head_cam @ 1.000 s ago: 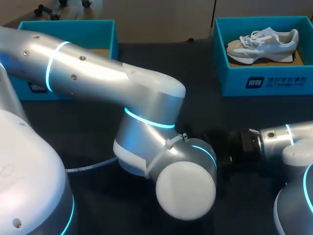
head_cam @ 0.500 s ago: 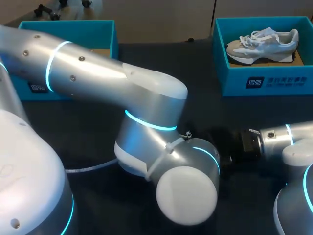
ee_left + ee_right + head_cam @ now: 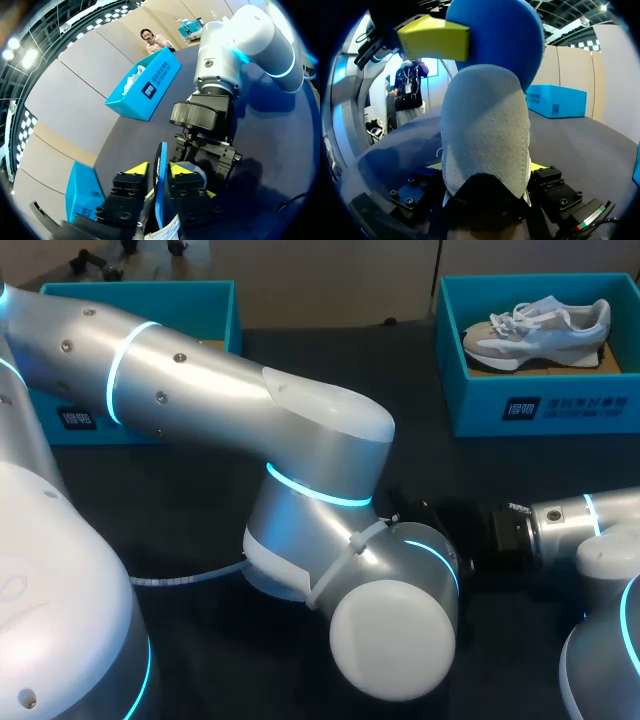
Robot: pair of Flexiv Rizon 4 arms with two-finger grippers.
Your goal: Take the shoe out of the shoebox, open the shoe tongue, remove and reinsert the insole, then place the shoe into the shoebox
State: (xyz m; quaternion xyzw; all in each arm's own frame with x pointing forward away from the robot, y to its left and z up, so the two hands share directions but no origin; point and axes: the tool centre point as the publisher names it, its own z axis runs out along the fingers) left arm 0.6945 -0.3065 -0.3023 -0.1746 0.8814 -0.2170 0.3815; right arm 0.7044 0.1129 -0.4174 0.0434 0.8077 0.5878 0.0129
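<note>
In the right wrist view a grey suede shoe [image 3: 485, 145] stands heel-first between the fingers of my right gripper [image 3: 485, 167], which is shut on it. A blue insole [image 3: 505, 35] sticks up out of the shoe. In the left wrist view the insole [image 3: 161, 190] stands on edge between the yellow tips of my left gripper [image 3: 159, 169]. It rests against one finger, with a small gap to the other, so the gripper is open. My right gripper [image 3: 195, 175] faces it just ahead. In the head view my left arm [image 3: 320, 490] hides both grippers.
A teal shoebox [image 3: 540, 405] at the back right holds a second grey-and-white shoe [image 3: 535, 330]. Another teal shoebox [image 3: 215, 300] stands at the back left, partly behind my left arm. A cable [image 3: 185, 578] trails on the dark table.
My left arm's elbow has shifted slightly to the right and nearer in the head view. The right arm has stayed in place.
</note>
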